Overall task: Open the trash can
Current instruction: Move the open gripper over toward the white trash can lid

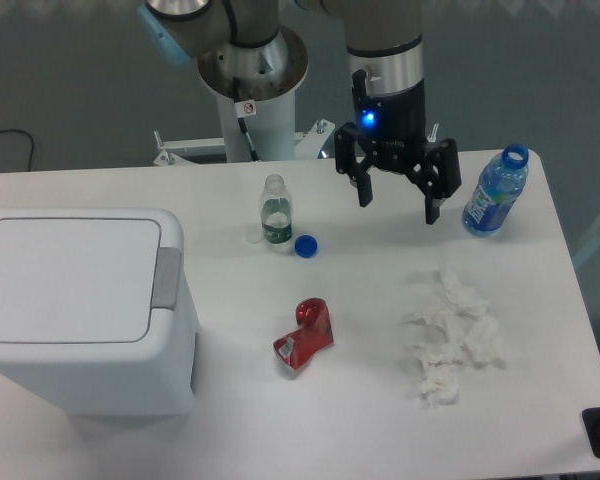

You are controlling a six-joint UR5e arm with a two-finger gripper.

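The trash can (80, 320) is a large white boxy bin at the left of the table. Its flat white lid (65, 278) lies closed, with a grey push tab (167, 277) on the right edge. My gripper (398, 207) hangs open above the back middle of the table, well to the right of the bin, its two black fingers spread apart with nothing between them.
A small clear bottle (275, 212) stands uncapped with a blue cap (305, 245) beside it. A blue water bottle (495, 192) stands at the back right. A crushed red can (305, 336) lies mid-table. Crumpled white tissues (452, 335) lie at the right.
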